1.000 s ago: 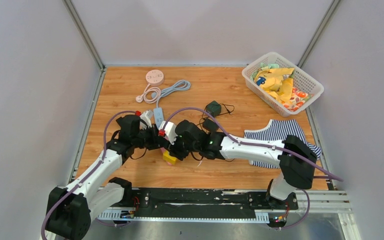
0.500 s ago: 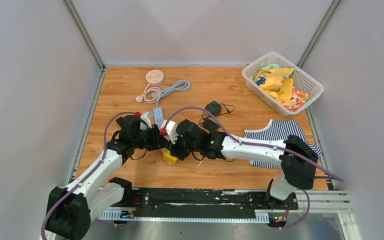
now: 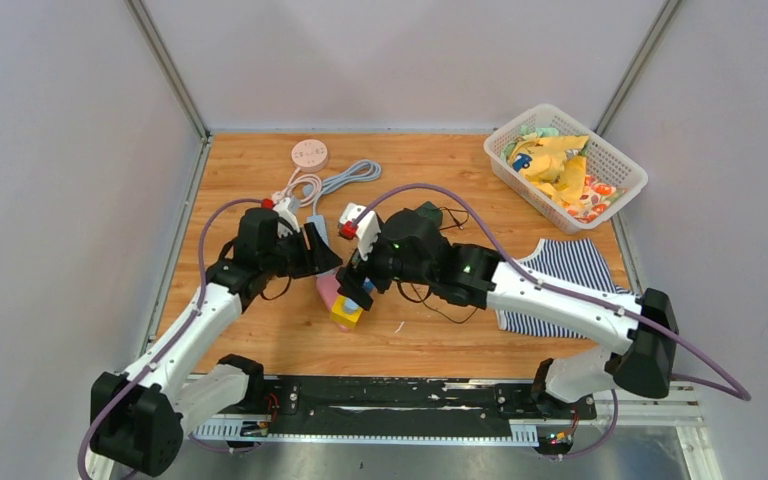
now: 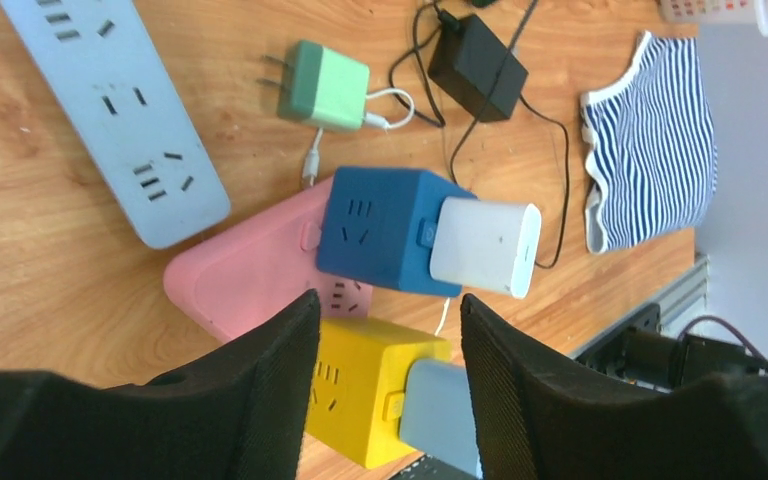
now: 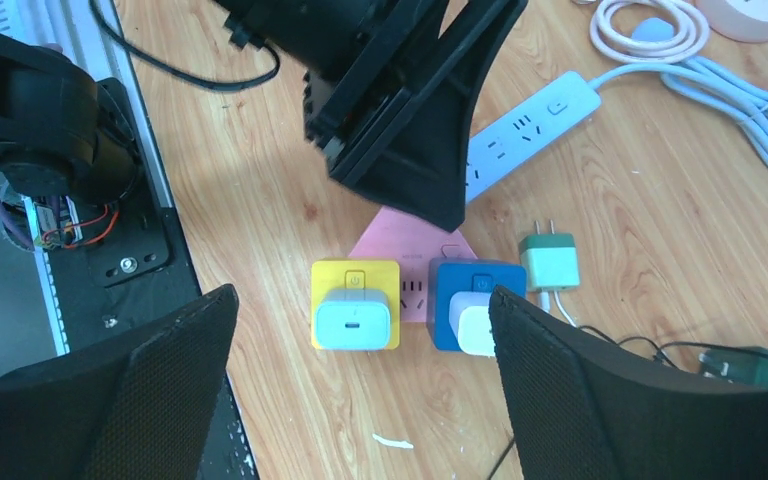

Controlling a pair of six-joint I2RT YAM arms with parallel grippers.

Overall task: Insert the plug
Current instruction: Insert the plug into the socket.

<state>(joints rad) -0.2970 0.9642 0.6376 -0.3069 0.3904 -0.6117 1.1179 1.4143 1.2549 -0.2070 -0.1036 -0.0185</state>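
right gripper (image 5: 362,300) risen, spread above plugged blue cube (image 5: 475,280), left gripper (image 4: 388,300) spread empty too

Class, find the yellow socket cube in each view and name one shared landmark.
Top external: yellow socket cube just below centre.
Left wrist: cube at bottom centre.
Right wrist: cube at centre, left of blue socket cube.
Shared landmark: pink power strip.

We find the left arm (image 3: 195,322) and right arm (image 3: 560,298) built of white shells with black joints, each trailing a purple cable (image 3: 430,188). The right gripper (image 5: 360,295) has black fingers (image 5: 600,400) with a fine mesh texture. The left gripper (image 4: 390,303) has black fingers (image 4: 250,400) that show the same mesh texture, and they sit close to the lens.
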